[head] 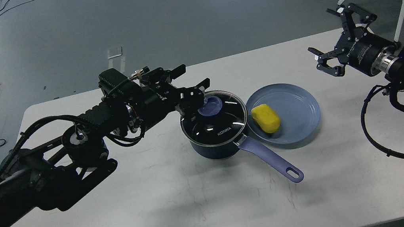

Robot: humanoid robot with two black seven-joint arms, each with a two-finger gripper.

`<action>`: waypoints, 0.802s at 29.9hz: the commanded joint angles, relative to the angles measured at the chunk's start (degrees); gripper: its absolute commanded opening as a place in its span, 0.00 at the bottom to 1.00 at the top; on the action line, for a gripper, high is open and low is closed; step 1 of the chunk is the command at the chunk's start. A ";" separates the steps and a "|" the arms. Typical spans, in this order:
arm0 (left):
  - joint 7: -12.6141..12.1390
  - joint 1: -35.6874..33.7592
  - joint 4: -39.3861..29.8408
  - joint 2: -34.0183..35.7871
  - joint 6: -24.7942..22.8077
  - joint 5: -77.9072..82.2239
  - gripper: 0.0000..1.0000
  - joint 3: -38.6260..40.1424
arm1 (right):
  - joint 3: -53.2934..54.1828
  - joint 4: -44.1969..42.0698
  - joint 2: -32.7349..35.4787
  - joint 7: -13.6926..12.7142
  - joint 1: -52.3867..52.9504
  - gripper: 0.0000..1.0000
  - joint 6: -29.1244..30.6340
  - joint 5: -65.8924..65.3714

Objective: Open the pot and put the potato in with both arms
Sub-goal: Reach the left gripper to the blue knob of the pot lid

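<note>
The left gripper (193, 84) has its two fingers spread apart and holds nothing; it sits at the far-left edge of the pot (215, 129), and its nearer finger reaches toward the blue knob (210, 106) of the glass lid (214, 121), close beside it, though whether it touches cannot be told from this angle. The lid lies flat and closed on the pot, so the opening step is not yet done. The knob lies just to the right of the fingers and slightly toward the robot, so the coming grasp probably turns on carrying the fingers that short way until they sit on either side of the knob. The pot's handle (271, 159) runs from the pot's near-right side toward the robot, well clear of the left arm's approach. Just right of the pot, touching or nearly touching its rim, sits the blue plate (298, 115), and the potato (265, 118) lies on the plate's pot-side half, its long axis running from the pot's far side down toward the right. The right gripper (335, 39) hangs well to the right of the pot beyond the plate, fingers wide apart and empty, and is the farther one from the potato.
</note>
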State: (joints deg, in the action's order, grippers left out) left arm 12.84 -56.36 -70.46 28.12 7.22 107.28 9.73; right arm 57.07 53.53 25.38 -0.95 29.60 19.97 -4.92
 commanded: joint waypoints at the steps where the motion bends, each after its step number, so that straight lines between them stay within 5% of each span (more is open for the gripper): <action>1: 4.53 -0.15 -1.08 0.18 -0.28 -0.05 0.98 -0.32 | -0.03 -0.01 0.02 -0.01 0.02 1.00 -0.10 0.00; 2: 7.00 -0.07 -0.65 0.01 -0.10 -0.05 0.98 -0.32 | -0.03 -0.10 0.02 -0.01 0.02 1.00 -0.10 -0.09; 5: 8.95 -0.24 -0.38 -0.08 -0.01 0.12 0.98 -0.32 | -0.12 -0.19 0.02 -0.01 0.02 1.00 -0.10 -0.18; 15: 8.78 -0.33 8.92 -6.14 1.38 4.51 0.98 -0.32 | -0.29 -0.27 0.20 0.07 -0.07 1.00 -0.28 -0.18; 24: 8.69 0.46 9.20 -8.70 2.27 4.87 0.98 -1.55 | -0.29 -0.36 0.38 0.08 -0.07 1.00 -0.28 -0.18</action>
State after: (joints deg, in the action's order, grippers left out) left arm 21.61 -55.85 -61.27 19.87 9.33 112.13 8.33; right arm 56.75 53.23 25.64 -0.89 29.53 19.69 -5.10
